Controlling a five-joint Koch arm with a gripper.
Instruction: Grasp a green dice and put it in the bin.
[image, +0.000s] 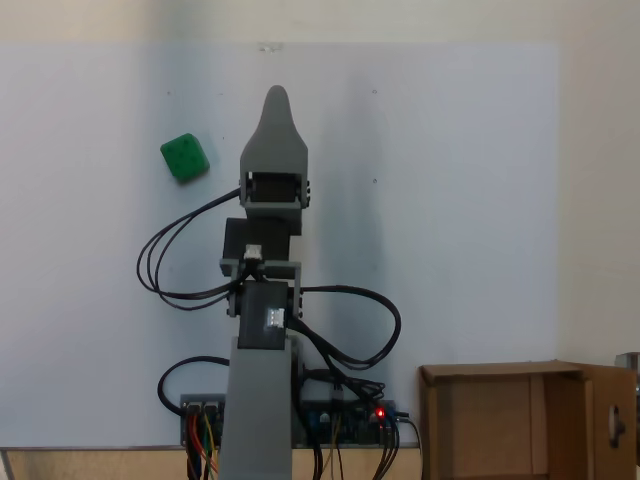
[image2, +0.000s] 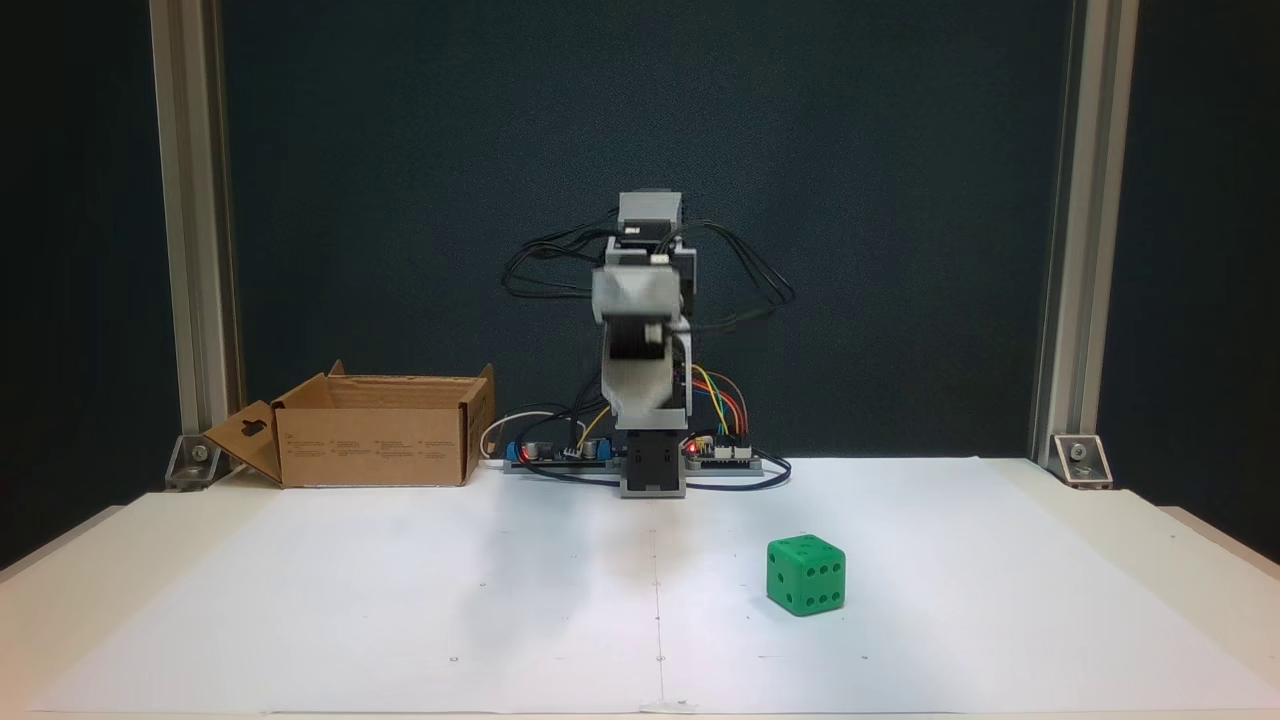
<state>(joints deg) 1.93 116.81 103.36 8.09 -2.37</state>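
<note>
You are at the very start: the reach for the green dice (image2: 806, 574) has not begun, and nothing is gripped. The dice sits alone on the white paper (image2: 400, 600), in the open, well apart from the arm; in the fixed view from above it lies at upper left (image: 184, 158), off to the left of the gripper (image: 275, 100). The gripper points out over the paper and hangs above it, carrying nothing. Its jaws overlap from above, but they stand partly open. The bin (image2: 375, 445) stands beside the arm's base on the opposite side from the dice; its side flap hangs outward and down and the inner wall (image: 500, 420) looks bare.

Your next move, as I judge it, calls for swinging the arm towards the dice, making sure the jaws are spread wider than the cube, then lowering so they straddle two flat faces rather than its rounded corners
</note>
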